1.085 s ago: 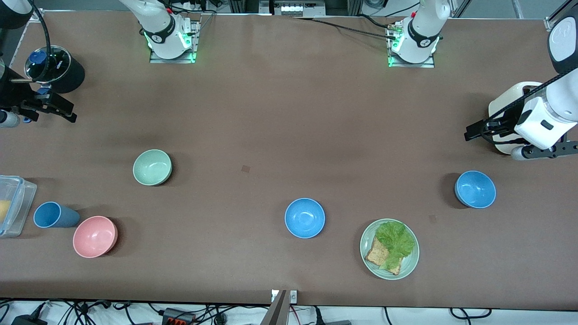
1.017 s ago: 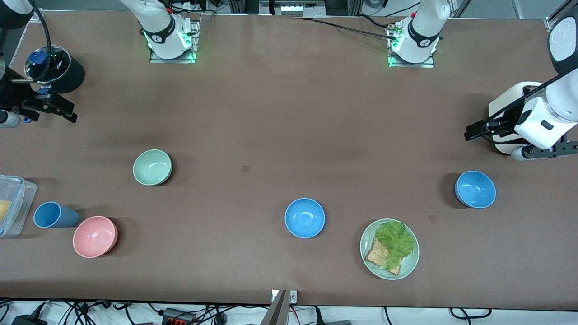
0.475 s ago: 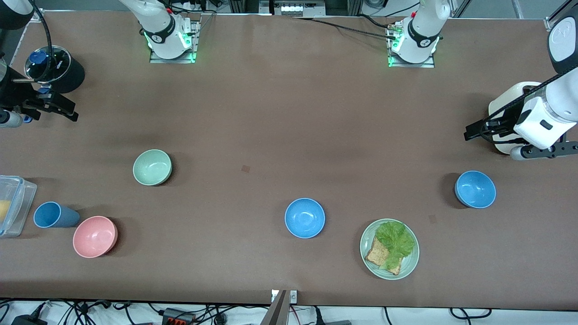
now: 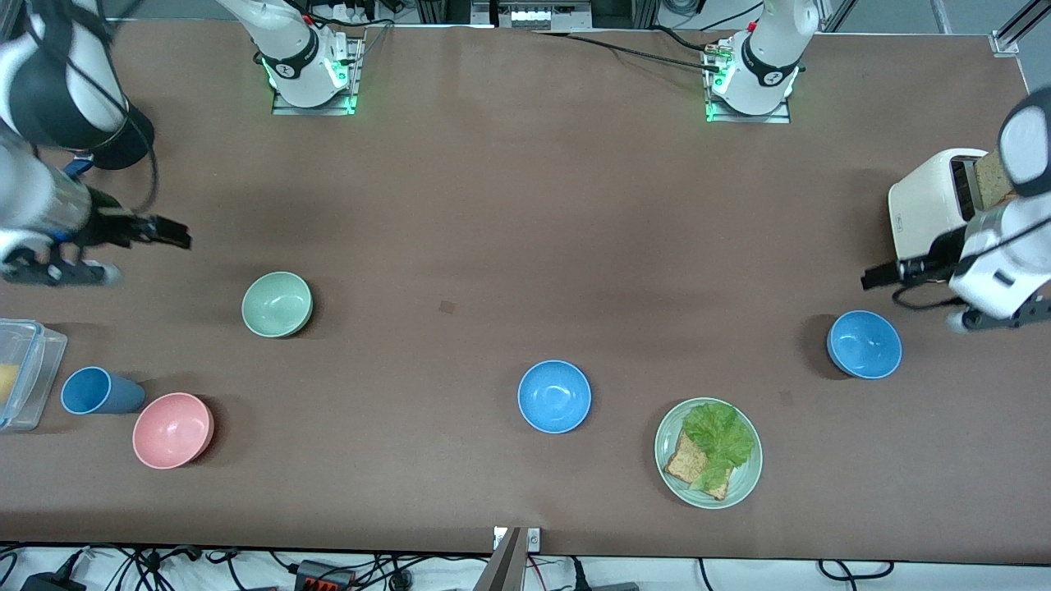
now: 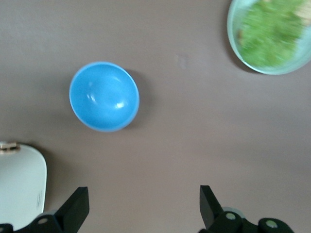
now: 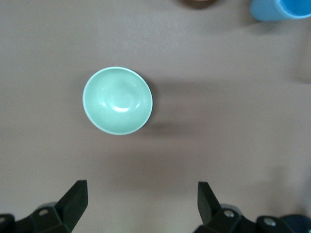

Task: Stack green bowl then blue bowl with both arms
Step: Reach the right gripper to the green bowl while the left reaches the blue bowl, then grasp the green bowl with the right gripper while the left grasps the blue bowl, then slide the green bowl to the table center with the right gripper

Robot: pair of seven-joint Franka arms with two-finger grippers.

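Right gripper (image 4: 168, 240): hanging over bare table near the right arm's end, fingers spread wide, empty.
Green bowl (image 4: 277, 304): sitting upright, nearer the front camera than that gripper; right arm is closest.
Left gripper (image 4: 877, 277): spread wide, empty, hanging by the toaster (image 4: 928, 211).
Blue bowl (image 4: 864, 344): lying just camera-side of the left gripper; a second blue bowl (image 4: 554, 396) is sitting mid-table.

- A pink bowl (image 4: 173, 430) beside a blue cup (image 4: 100, 391) standing upright.
- A pale-green plate (image 4: 708, 453) with lettuce and toast.
- A white toaster (image 4: 932, 205).
- A clear container (image 4: 25, 371).
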